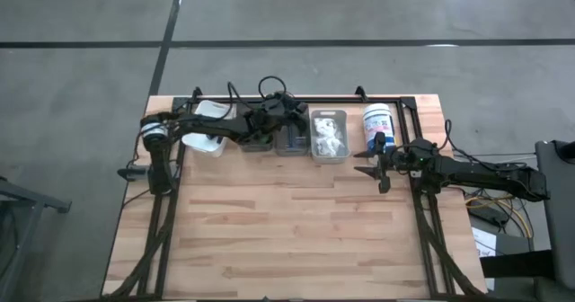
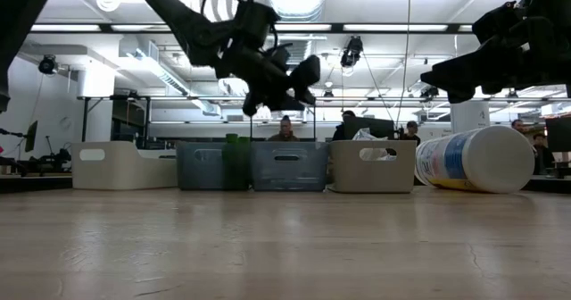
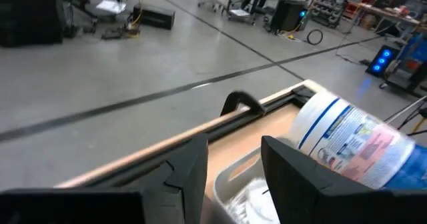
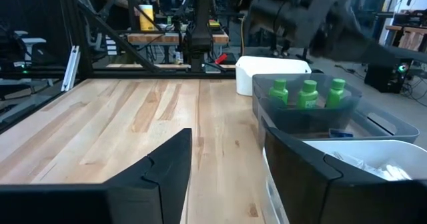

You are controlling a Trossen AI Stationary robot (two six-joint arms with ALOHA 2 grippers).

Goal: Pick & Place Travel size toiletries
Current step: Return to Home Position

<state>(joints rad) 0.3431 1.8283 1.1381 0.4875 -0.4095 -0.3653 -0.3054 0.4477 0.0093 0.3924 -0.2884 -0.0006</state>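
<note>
You had no text you could actually read. The white tub (image 3: 353, 141), lying at the far right of the table (image 1: 296, 230), carried a blue label with pink and white printing, but its words were too small to make out. The green bottles (image 4: 307, 94) showed no legible marking.

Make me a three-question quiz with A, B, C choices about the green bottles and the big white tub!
1. Where are the green bottles?
A in a dark bin
B on the floor
C on a chair

2. How many green bottles are there?
A two
B three
C five

3. How is the white tub?
A standing upright
B lying on its side
C upside down on a bin

Answers:
1 A: the right wrist view shows them standing inside the bin's walls.
2 B: three green caps stand in a row.
3 B: the low view shows its long side down.
</note>
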